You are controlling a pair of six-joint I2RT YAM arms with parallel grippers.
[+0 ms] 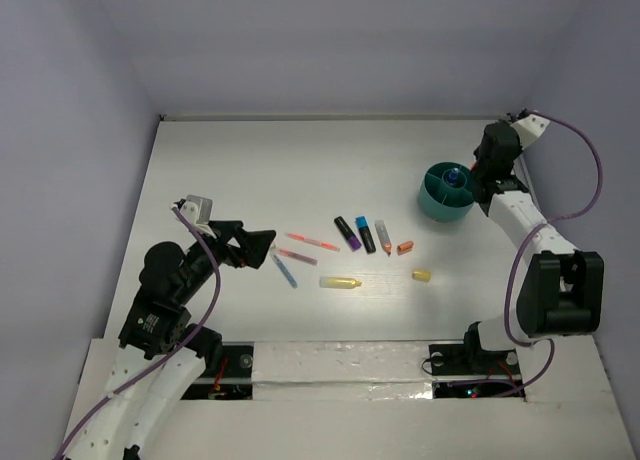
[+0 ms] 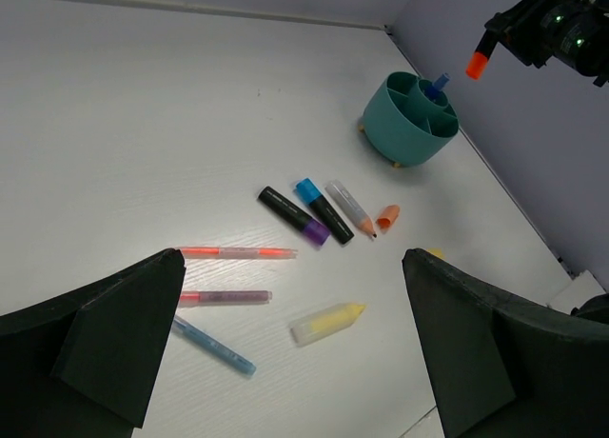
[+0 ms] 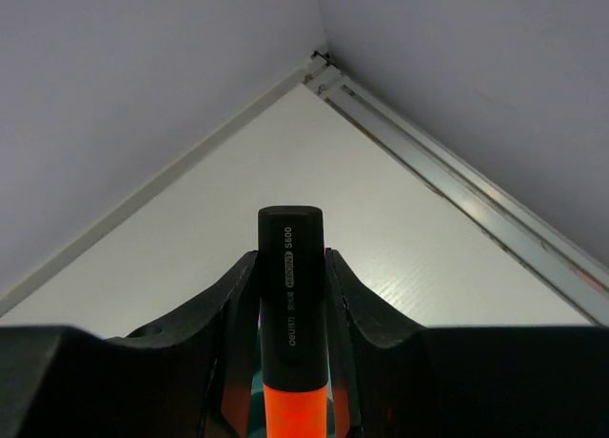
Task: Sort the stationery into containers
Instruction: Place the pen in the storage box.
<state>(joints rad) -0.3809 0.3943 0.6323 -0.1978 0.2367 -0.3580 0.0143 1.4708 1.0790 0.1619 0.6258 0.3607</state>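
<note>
We see teal cup [image 1: 432, 202] on right part of table [image 1: 250, 160], blue item [image 1: 455, 177] standing inside. Right gripper [image 1: 480, 175] over cup's right rim; its jaws are closed on a black-orange marker. Left gripper [image 1: 262, 247] spread wide, just left of upper pink pen [image 1: 311, 241], lower pink pen [image 1: 296, 256], blue pen [image 1: 284, 270]. Yellow highlighter [image 1: 340, 281] lies flat, yellow cap [image 1: 422, 275] apart to its right. Black-purple marker [image 1: 348, 233], blue-capped marker [image 1: 365, 234], grey marker [image 1: 384, 238] side by side; orange cap [image 1: 405, 247] just beside grey marker.

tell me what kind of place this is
Probably a robot lab test cell: white table boxed by blank pale walls, two arms bolted at its edge, pens near a teal cup.
</note>
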